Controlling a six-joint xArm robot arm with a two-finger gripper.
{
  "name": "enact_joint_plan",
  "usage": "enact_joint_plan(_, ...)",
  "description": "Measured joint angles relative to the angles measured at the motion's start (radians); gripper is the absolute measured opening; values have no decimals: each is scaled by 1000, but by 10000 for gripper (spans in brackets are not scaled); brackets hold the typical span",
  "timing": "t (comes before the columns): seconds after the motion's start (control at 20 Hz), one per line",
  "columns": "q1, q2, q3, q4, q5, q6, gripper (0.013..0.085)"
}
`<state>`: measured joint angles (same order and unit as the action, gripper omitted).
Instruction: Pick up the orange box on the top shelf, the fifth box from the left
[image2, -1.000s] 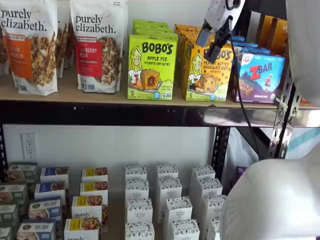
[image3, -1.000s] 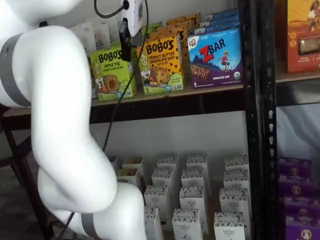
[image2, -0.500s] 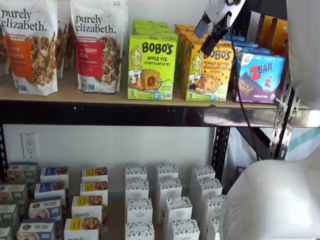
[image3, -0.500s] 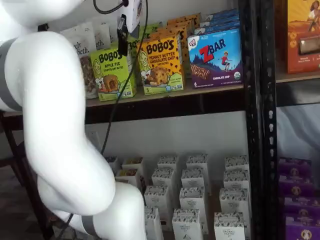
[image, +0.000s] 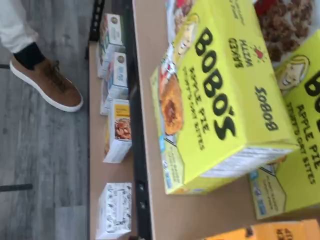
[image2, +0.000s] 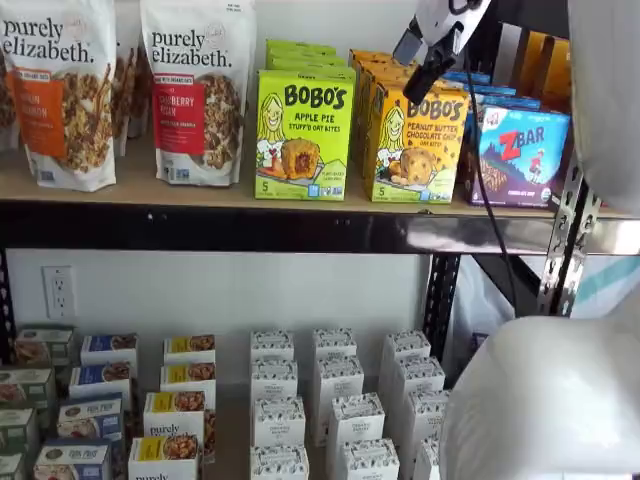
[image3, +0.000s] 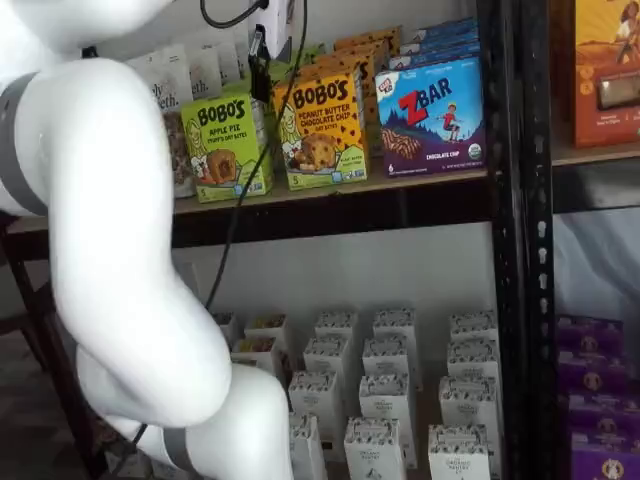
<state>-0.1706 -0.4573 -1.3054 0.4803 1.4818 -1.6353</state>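
The orange box (image2: 418, 145) stands upright on the top shelf (image2: 200, 190), between a lime-green Apple Pie box (image2: 304, 135) and a blue ZBar box (image2: 520, 155). It also shows in a shelf view as the orange box (image3: 322, 125) on the top shelf (image3: 330, 192). My gripper (image2: 408, 78) hangs from above, in front of the box's upper left corner. It is open, with a gap between its black fingers and nothing held. Side-on, the gripper (image3: 260, 75) shows one dark finger. Only an orange sliver (image: 265, 231) shows in the wrist view.
Granola bags (image2: 198, 90) stand further left on the shelf. Small white cartons (image2: 335, 400) fill the lower level. A black upright (image3: 510, 200) bounds the bay on the right. The wrist view shows the Apple Pie box (image: 225, 90) close up and a person's brown shoe (image: 47, 85) on the floor.
The gripper has risen a little and shifted slightly right, toward the orange box's top. Its fingers stay apart. The boxes have not moved.
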Motion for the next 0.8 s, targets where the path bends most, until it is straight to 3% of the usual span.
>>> enact_joint_plan(0.8,-77,150,-93,-1,-9,-99,850)
